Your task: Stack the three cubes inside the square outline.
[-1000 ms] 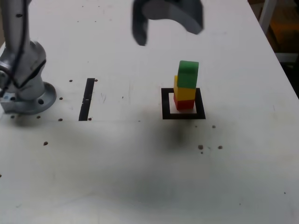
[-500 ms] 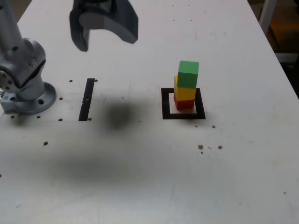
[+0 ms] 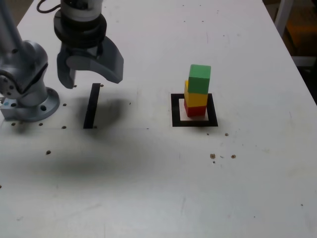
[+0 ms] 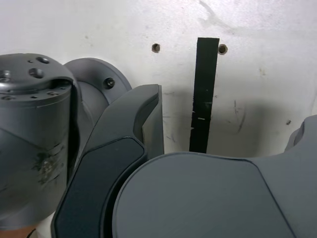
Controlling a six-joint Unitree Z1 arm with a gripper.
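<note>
**Tower standing in the square, end effector empty**

As far as I am judging it, the stacking itself is looking finished. The red cube [image 3: 195, 110] is sitting on the white centre of the square outline [image 3: 175, 110], the yellow cube [image 3: 195, 96] is resting on top of it, and the green cube [image 3: 199, 79] is crowning the pile. The column is not perfectly flush: the green one is sitting slightly toward three o'clock of the yellow one in the exterior view, yet all three are bearing on one another and nothing is leaning badly. No cube is lying loose on the table [image 3: 158, 188]. What I am seeing as left is little more than parking myself clear of the stack.

My end effector [image 3: 86, 74] is hanging at roughly nine o'clock from the tower, well apart from it, above the straight black tape strip [image 3: 91, 106] and just beside my own base [image 3: 29, 101]. Its jaws are standing spread wide, pointing down at the table, gripping nothing and touching nothing. In the wrist view I am seeing only the strip and the bare table between them.
</note>
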